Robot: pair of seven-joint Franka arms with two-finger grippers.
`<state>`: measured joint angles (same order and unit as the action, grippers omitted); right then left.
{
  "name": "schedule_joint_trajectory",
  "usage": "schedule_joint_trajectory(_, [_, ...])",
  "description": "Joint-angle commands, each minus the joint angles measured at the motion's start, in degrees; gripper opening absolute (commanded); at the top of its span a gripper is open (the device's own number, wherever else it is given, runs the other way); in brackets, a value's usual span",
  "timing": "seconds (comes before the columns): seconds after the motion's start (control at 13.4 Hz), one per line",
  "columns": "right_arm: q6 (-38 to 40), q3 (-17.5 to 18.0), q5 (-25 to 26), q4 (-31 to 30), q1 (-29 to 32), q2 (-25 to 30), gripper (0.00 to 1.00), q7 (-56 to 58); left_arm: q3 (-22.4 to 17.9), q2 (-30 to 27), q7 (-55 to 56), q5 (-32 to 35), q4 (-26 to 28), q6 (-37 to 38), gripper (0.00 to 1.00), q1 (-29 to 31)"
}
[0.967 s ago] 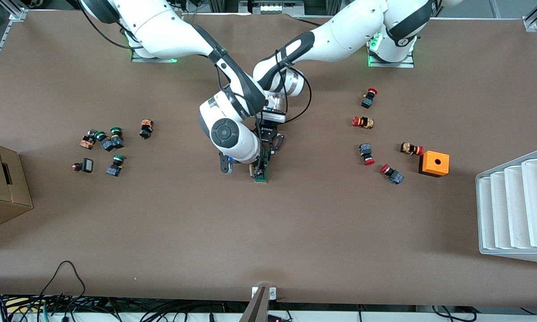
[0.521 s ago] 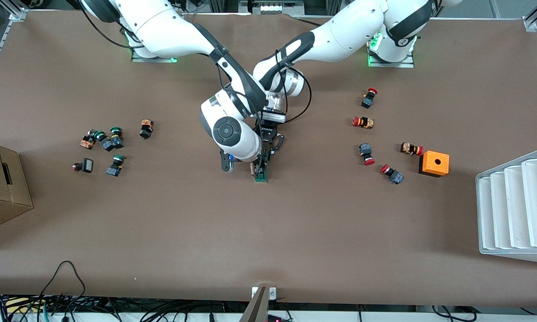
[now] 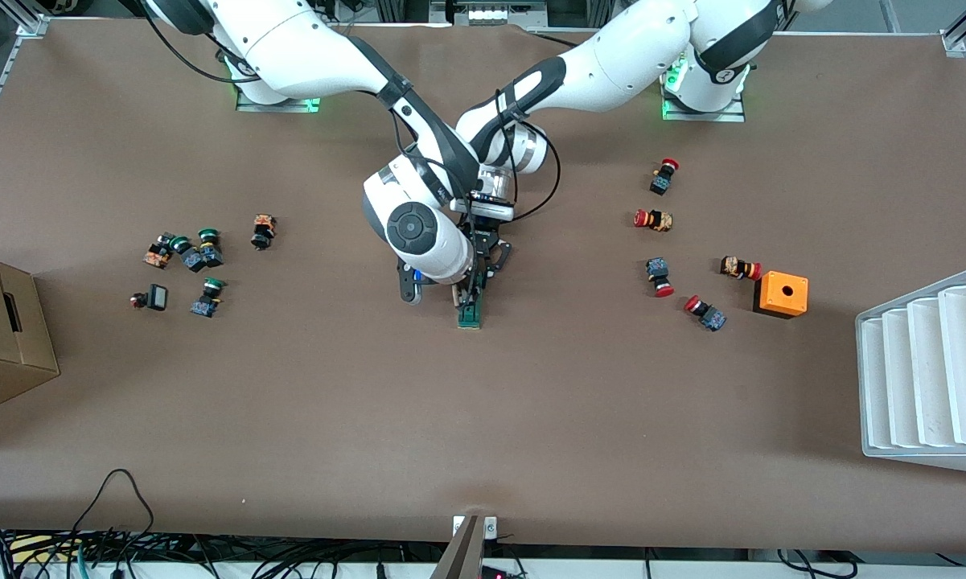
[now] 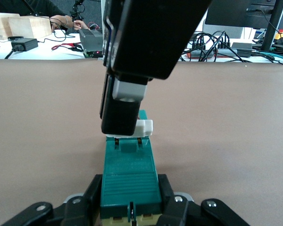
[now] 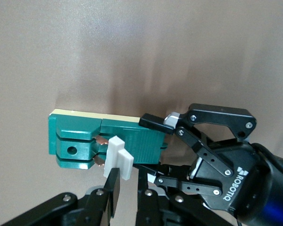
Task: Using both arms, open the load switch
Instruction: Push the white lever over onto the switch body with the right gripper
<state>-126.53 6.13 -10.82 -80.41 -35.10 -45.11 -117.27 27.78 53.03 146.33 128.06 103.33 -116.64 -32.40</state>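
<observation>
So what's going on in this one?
Both arms are working on the green load switch in the middle of the table. The left gripper is shut on the switch's body, holding it down on the table. The right gripper is part open at the white piece at its end, as if to pull it open.

switch (image 3: 470, 312): mid-table, lying flat
left gripper (image 3: 477, 281): clamped on switch's end toward the bases
right gripper (image 5: 125, 188): part open at lever (image 5: 119, 157) on switch's top
box (image 3: 781, 294): toward right arm's end, well apart from switch
</observation>
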Motion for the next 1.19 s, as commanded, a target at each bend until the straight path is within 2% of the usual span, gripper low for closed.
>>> schedule_joint_trajectory(0.0, [-1.4,0.6,1.8,-4.0,0.0,2.2,0.21,-1.6,-0.4,2.6,0.8,2.7,-3.6,-1.0,0.44,-0.1])
schedule_joint_trajectory(1.12, [-3.8,0.6,2.3,-5.5,-0.6,1.8,0.21,-1.6,-0.4,2.7,1.3,2.7,-3.7,-1.0,0.44,-0.1])
